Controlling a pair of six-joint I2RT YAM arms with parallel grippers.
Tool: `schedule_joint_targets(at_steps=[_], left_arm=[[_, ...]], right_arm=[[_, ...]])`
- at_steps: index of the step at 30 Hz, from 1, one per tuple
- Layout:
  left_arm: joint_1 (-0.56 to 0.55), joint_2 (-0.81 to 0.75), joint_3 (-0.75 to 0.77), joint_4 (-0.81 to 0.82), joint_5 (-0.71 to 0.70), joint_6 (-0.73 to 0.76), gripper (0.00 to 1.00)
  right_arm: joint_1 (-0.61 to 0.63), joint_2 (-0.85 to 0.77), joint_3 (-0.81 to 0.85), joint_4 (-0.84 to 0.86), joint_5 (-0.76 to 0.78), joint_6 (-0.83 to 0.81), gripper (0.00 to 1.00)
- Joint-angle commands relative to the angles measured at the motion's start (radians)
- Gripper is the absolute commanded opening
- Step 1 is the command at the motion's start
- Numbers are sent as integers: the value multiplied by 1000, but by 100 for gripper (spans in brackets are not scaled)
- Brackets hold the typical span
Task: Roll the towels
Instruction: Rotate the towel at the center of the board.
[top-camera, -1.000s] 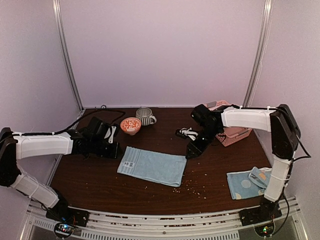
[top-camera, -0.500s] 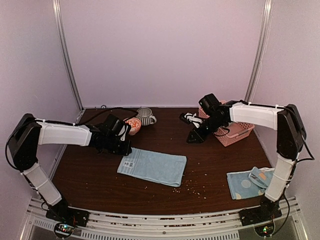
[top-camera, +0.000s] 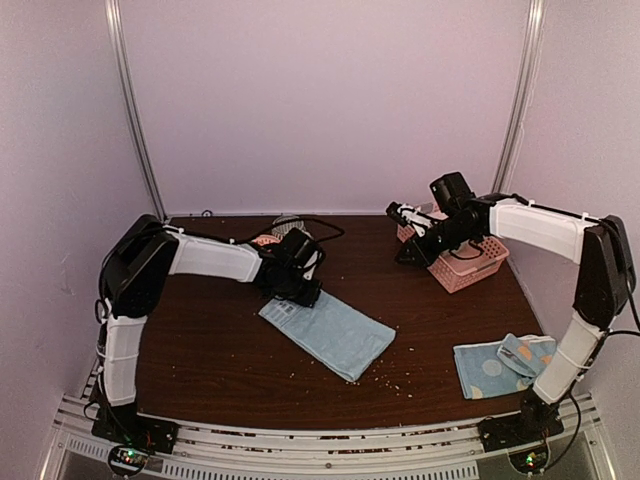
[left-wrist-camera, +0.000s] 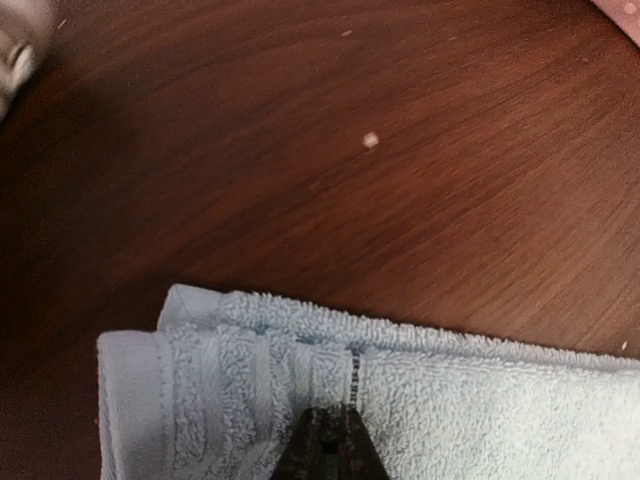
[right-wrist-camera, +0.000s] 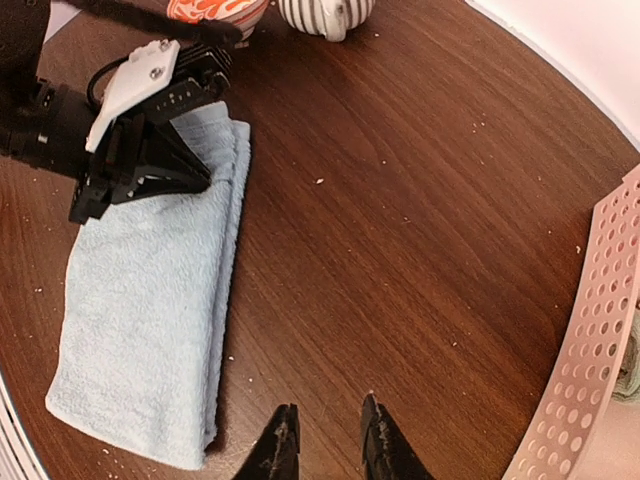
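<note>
A plain light blue towel lies folded and slanted on the brown table. My left gripper is shut on its far left corner, near the white label. In the left wrist view the fingertips pinch the towel by its hemmed end. My right gripper hangs open over bare wood beside the pink basket, with nothing between its fingers. The right wrist view shows the towel and the left gripper far from them. A dotted blue towel lies bunched at the front right.
An orange patterned bowl and a striped mug stand at the back, just behind the left gripper. The basket's lattice wall is close on the right gripper's right. Crumbs dot the wood near the towel.
My left gripper has moved right, dragging the towel's corner, so the towel has swung from level to slanted. My right gripper has drawn back toward the basket.
</note>
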Motion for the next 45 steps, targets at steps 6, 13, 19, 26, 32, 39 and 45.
schedule_joint_targets(at_steps=[6, 13, 19, 26, 32, 39, 45], left_arm=[[-107, -111, 24, 174, -2, 194, 19], [-211, -229, -160, 315, 241, 159, 17], [-312, -189, -223, 338, 318, 124, 0], [-377, -135, -294, 371, 323, 99, 0], [-439, -84, -324, 302, 267, 134, 0], [-440, -189, -431, 240, 187, 149, 0], [-441, -307, -533, 192, 155, 140, 0]], right_arm=[[-101, -20, -47, 22, -60, 27, 24], [-104, 15, -26, 10, -67, 24, 23], [-104, 56, -22, -11, -107, 19, 23], [-104, 84, -20, -24, -131, 5, 22], [-104, 109, -17, -30, -140, 0, 21], [-104, 105, -18, -45, -187, -12, 21], [-87, 53, 2, -70, -202, -33, 22]])
